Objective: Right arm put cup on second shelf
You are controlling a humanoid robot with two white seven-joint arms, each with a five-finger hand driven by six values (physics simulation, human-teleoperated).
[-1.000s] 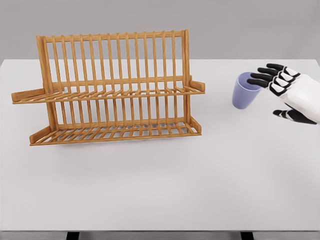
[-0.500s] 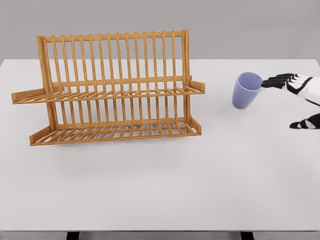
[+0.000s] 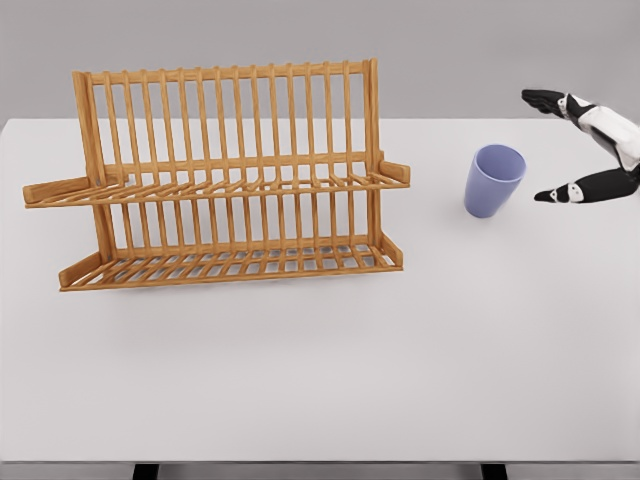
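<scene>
A lavender cup (image 3: pixel 493 180) stands on the white counter (image 3: pixel 320 360), right of the middle and toward the far edge. Its long axis runs nearly vertical, tilted a little so that the open mouth faces up and slightly to the right, toward the robot hand. The mouth is the wide end; the body narrows toward the base, which rests on the counter. No handle shows on it.

The right robot hand (image 3: pixel 585 150) enters from the right edge, just beside the cup but apart from it. Its fingers are spread wide and hold nothing. The upper fingers (image 3: pixel 545 99) reach left at a height above the cup's rim, with black tips and white segments behind them. The thumb (image 3: pixel 560 193) points left lower down, level with the middle of the cup's wall. The gap between thumb and fingers opens toward the cup, with a strip of bare counter between the thumb tip and the cup's side.

A wooden dish rack (image 3: pixel 225 175) stands well to the left of the cup, its two slatted shelves running left to right. The upper shelf (image 3: pixel 215 188) and the lower shelf (image 3: pixel 230 265) carry nothing. A back of upright slats rises behind them.
</scene>
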